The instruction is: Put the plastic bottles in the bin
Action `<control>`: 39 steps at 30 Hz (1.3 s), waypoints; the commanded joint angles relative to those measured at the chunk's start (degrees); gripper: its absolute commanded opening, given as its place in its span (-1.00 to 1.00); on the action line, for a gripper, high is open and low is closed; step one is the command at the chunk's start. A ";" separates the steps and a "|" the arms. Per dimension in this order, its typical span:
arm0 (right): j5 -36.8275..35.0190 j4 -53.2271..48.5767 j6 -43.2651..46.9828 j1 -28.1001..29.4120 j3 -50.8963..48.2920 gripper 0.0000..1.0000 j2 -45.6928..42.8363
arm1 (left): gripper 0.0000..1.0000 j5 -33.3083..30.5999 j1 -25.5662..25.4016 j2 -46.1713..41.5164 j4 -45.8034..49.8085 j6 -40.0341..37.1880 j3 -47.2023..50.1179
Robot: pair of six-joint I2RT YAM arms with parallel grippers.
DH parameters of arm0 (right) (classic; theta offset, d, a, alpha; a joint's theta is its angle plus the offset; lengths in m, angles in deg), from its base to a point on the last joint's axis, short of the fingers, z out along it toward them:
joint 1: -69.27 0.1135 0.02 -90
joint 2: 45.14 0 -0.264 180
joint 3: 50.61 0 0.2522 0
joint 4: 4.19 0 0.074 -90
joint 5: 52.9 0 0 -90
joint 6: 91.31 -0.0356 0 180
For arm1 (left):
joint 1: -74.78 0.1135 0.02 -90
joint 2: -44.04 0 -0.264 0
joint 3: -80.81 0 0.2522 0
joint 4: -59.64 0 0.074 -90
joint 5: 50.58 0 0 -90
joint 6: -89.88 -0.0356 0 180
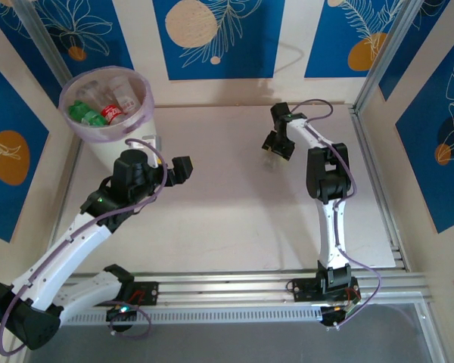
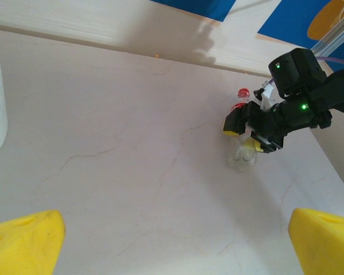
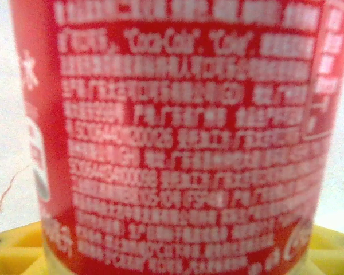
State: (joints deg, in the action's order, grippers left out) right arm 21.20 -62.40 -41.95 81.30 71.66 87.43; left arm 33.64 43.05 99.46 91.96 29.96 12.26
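Pale table (image 1: 227,219) open across its middle, walled on three sides, bin (image 1: 104,153) holding plastic bottles (image 1: 110,112) at far-left corner, left gripper (image 1: 183,171) jaws wide apart, right gripper (image 2: 249,136) astride red-labelled Coca-Cola bottle (image 3: 178,143), clamping uncertain.

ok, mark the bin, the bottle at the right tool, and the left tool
bin (image 1: 98,136): top view, near rim.
Coca-Cola bottle (image 3: 178,143): right wrist view, red label.
left tool (image 2: 173,243): left wrist view, midway between its yellow fingertips, open.
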 commanded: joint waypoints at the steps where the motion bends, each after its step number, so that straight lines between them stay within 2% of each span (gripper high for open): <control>1: 2.02 -1.29 1.15 0.95 -5.10 0.22 -5.64 | 1.00 2.91 0.31 1.42 -1.23 2.14 0.09; 4: 5.47 1.95 4.30 1.82 -10.75 0.04 -11.81 | 1.00 6.40 0.28 3.57 -1.70 3.54 -0.67; 6: 11.29 4.01 8.34 2.02 -13.65 -0.07 -15.50 | 1.00 8.48 0.42 4.42 -2.75 4.87 -0.67; 11: 31.06 12.61 21.07 2.14 -23.23 -0.08 -24.08 | 1.00 14.00 1.47 4.52 -8.79 9.64 1.79; 16: 44.72 20.16 33.28 4.56 -32.29 -0.17 -31.99 | 1.00 17.57 3.52 4.24 -11.19 11.80 2.04; 21: 51.15 21.29 39.30 9.01 -34.64 -0.19 -35.28 | 1.00 24.74 4.48 7.44 -19.62 15.38 2.92; 28: 53.44 25.90 36.91 12.67 -36.64 -0.20 -37.73 | 1.00 28.60 4.40 13.82 -29.13 20.59 3.79; 39: 58.56 29.38 33.23 14.95 -35.97 -0.19 -37.76 | 1.00 28.94 3.17 20.71 -36.49 23.12 3.72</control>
State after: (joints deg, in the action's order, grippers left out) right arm 75.71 -34.64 -7.46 95.60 35.35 50.74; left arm 60.67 46.70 118.89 60.64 51.19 16.02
